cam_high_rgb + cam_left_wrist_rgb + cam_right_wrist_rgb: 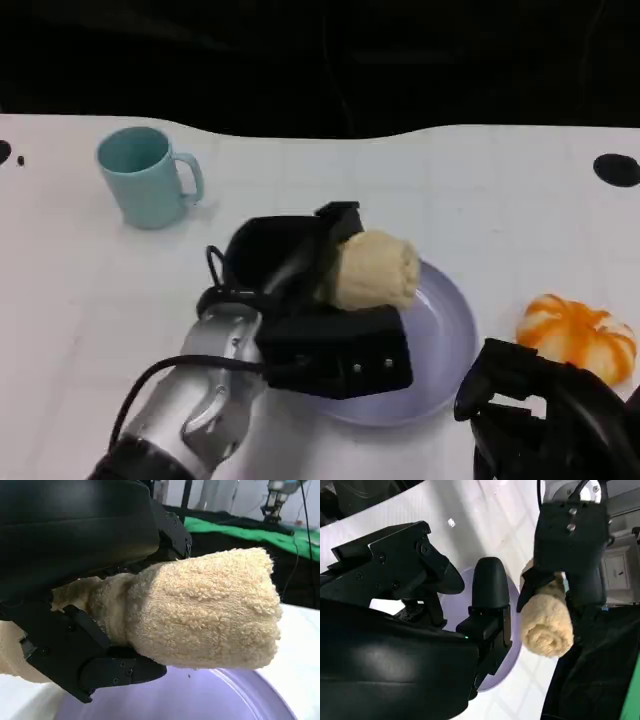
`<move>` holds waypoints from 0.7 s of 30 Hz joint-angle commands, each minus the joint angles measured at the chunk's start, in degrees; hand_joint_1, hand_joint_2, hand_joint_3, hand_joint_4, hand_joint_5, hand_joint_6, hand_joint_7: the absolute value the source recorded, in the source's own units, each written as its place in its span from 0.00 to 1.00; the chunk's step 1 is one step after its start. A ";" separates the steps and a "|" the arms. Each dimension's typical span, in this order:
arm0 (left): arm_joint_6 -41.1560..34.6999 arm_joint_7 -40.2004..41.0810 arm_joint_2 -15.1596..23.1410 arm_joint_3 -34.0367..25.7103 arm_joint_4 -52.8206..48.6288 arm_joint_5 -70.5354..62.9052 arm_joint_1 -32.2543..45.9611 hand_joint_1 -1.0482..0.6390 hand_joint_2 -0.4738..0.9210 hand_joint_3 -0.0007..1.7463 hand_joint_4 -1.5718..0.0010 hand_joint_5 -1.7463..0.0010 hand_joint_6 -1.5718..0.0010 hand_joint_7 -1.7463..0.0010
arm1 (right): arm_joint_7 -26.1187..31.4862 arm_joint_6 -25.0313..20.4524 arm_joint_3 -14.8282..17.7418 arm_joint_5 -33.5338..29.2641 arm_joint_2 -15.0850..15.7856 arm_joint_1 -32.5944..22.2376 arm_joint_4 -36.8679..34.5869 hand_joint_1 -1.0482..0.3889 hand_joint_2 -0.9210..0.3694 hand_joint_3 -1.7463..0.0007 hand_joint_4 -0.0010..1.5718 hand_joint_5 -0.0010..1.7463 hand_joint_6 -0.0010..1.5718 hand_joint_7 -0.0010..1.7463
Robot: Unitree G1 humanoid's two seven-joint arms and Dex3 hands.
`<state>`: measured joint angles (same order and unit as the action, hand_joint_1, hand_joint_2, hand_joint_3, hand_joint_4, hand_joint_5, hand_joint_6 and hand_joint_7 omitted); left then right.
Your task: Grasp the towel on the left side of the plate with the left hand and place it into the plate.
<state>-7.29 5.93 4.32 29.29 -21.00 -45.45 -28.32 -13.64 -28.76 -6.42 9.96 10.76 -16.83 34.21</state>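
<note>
A rolled cream towel [375, 270] is held by my left hand [300, 290] over the left part of the lavender plate [440, 345]. In the left wrist view the towel [205, 612] sticks out from the black fingers [100, 665], raised above the plate's surface [200, 700]. The right wrist view shows the same roll [546, 622] hanging from the left hand [570, 545] over the plate [507, 630]. My right hand [540, 410] rests near the table's front right, holding nothing, its fingers [490, 595] closed.
A teal mug [148, 177] stands at the back left. An orange-and-white pumpkin-shaped object [578, 335] lies right of the plate, just behind my right hand. The white table [60, 300] ends at a dark edge along the back.
</note>
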 commanded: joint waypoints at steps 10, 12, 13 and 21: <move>-0.11 -7.35 -1.28 3.19 -2.78 1.21 -2.98 0.41 1.00 0.14 0.71 0.33 0.63 0.90 | -0.10 0.52 0.62 0.03 0.50 0.01 -0.67 0.71 0.19 0.38 0.44 1.00 0.34 0.94; -0.62 -9.79 -0.38 3.82 -1.30 0.60 -2.83 0.36 1.00 0.11 0.73 0.61 0.70 0.97 | -0.16 0.51 0.59 -0.01 0.57 0.06 -0.68 0.70 0.19 0.38 0.44 1.00 0.34 0.94; -0.60 -10.35 0.06 4.08 -0.70 0.33 -2.65 0.34 1.00 0.10 0.72 0.70 0.73 0.99 | -0.16 0.41 0.66 0.10 0.50 0.08 -0.69 0.70 0.19 0.38 0.44 1.00 0.34 0.94; 0.08 -12.20 2.98 5.19 3.61 -0.87 -1.07 0.22 1.00 0.12 0.84 0.87 0.87 1.00 | -0.27 0.50 0.87 0.33 0.46 0.17 -0.92 0.70 0.19 0.39 0.45 1.00 0.34 0.94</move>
<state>-7.33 -4.96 5.75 34.04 -19.24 -45.37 -29.93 -13.79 -28.74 -6.32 9.88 10.82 -16.79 33.36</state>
